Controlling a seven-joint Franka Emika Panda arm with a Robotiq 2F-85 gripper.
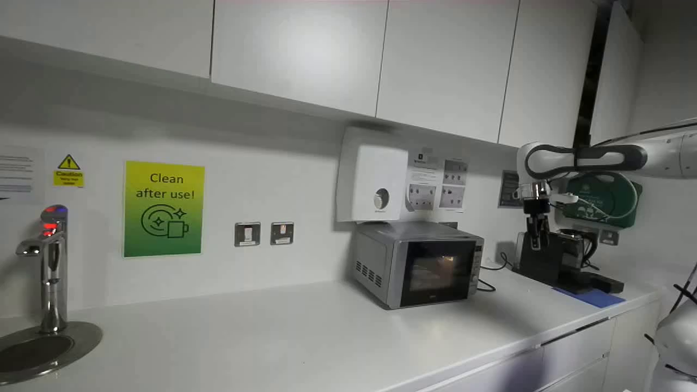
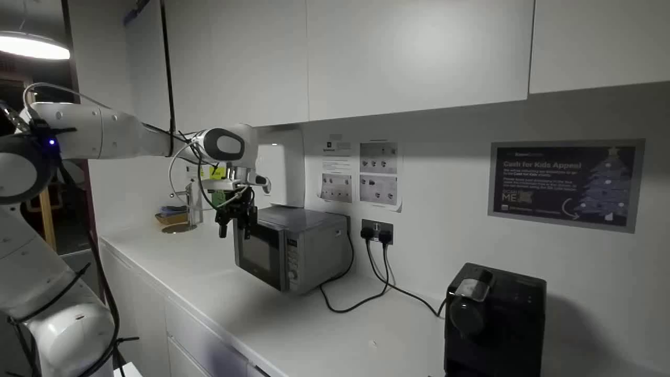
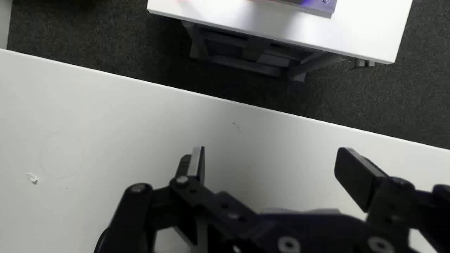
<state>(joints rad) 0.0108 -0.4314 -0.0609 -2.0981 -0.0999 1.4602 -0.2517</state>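
My gripper (image 2: 235, 233) points down with its black fingers spread apart. In the wrist view the gripper (image 3: 272, 163) has nothing between its pads (image 3: 355, 177), only white counter (image 3: 105, 133) showing below. The silver microwave (image 2: 319, 251) is the nearest object, its dark door closed, and the gripper appears to hang in front of it, apart from it. In an exterior view the gripper (image 1: 536, 239) overlaps the black coffee machine (image 1: 539, 264); I cannot tell the distance between them there. A small white scrap (image 3: 31, 177) lies on the counter.
White upper cabinets (image 1: 294, 49) run above the counter. A paper dispenser (image 1: 375, 174) is mounted above the microwave. Black cables (image 2: 361, 301) trail on the counter. A chrome tap (image 1: 53, 272) stands over a sink. The wrist view shows the counter's edge, dark carpet (image 3: 105, 45) and a white table (image 3: 365, 31).
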